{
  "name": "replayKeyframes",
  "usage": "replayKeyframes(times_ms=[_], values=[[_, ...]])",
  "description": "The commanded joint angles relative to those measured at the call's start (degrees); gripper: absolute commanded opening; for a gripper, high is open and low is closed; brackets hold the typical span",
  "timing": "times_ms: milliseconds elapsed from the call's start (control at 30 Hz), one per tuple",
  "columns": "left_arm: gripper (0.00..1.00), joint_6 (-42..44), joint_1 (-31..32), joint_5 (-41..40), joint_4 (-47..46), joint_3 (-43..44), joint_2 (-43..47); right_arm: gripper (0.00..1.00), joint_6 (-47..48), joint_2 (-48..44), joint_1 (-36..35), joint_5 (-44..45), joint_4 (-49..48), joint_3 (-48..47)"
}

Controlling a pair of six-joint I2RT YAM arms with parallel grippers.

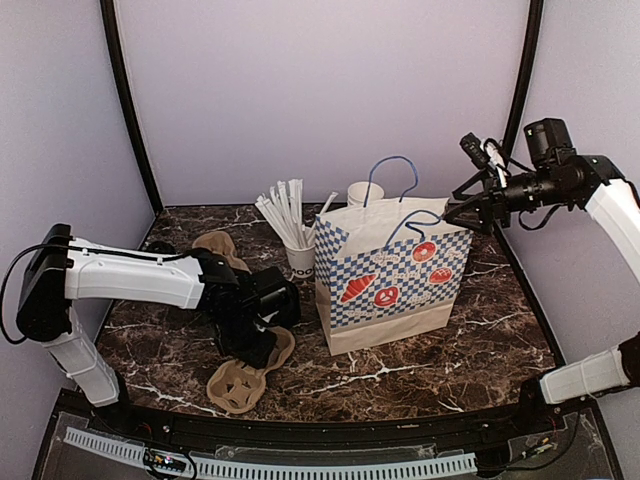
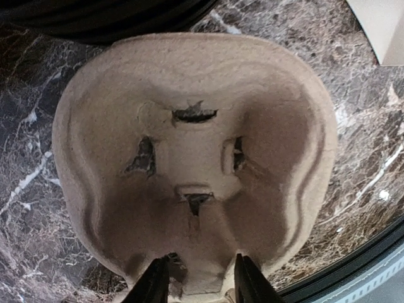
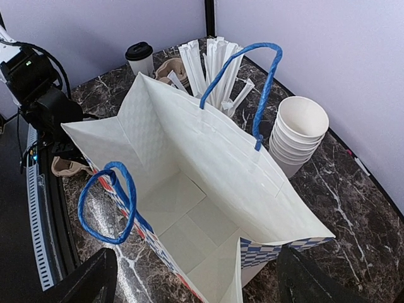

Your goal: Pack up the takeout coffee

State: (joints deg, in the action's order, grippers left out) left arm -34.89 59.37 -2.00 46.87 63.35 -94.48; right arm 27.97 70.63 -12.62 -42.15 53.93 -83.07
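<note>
We see the coffee on the desk behind the bag, its base hidden. The right claw gapes wide, partly out of frame. The left claw straddles the carrier's narrow middle, and we cannot tell if it grips.

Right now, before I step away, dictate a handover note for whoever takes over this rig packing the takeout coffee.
Left gripper: fingers straddle the narrow middle of the brown pulp cup carrier; cannot tell whether it is clamped.
Right gripper: open, empty, over the mouth of the paper bag.
The coffee cup, with its black lid on, stands at the far left of the table, apart from the bag.
Done: the bag stands open with nothing inside.
Left: get the lidded cup into the bag.
</note>
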Motion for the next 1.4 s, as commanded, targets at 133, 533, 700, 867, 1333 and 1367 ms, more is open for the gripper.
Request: replayKeyframes(times_ms=[133,533,700,867,1333,1367], values=[[0.35,-1.29,0.05,1.00,3.07,-0.54,-1.37,0.88,0.07,-1.18,0.14,-0.31,-2.24,1.49],[0.24,0.18,0.04,-0.89,11.65,6.64,4.34,0.88,1.81,-1.45,0.14,-0.43,0.69,-1.01],[0.24,2.14,-0.15,0.44,15.22,15.41,9.86,0.89,4.53,-1.87,0.16,-2.26,4.22,-4.19],[0.25,4.64,-0.98,0.81,16.74,24.94,12.29,0.89,7.27,-1.88,-0.37,-3.38,5.09,-4.42],[0.25,19.35,-5.94,7.63,15.29,67.68,-2.26,0.89,12.59,5.16,-15.92,12.78,6.82,-8.51],[0.25,20.15,-6.80,9.30,13.36,69.40,-3.53,0.89,12.75,5.77,-17.05,14.16,6.53,-8.71]])
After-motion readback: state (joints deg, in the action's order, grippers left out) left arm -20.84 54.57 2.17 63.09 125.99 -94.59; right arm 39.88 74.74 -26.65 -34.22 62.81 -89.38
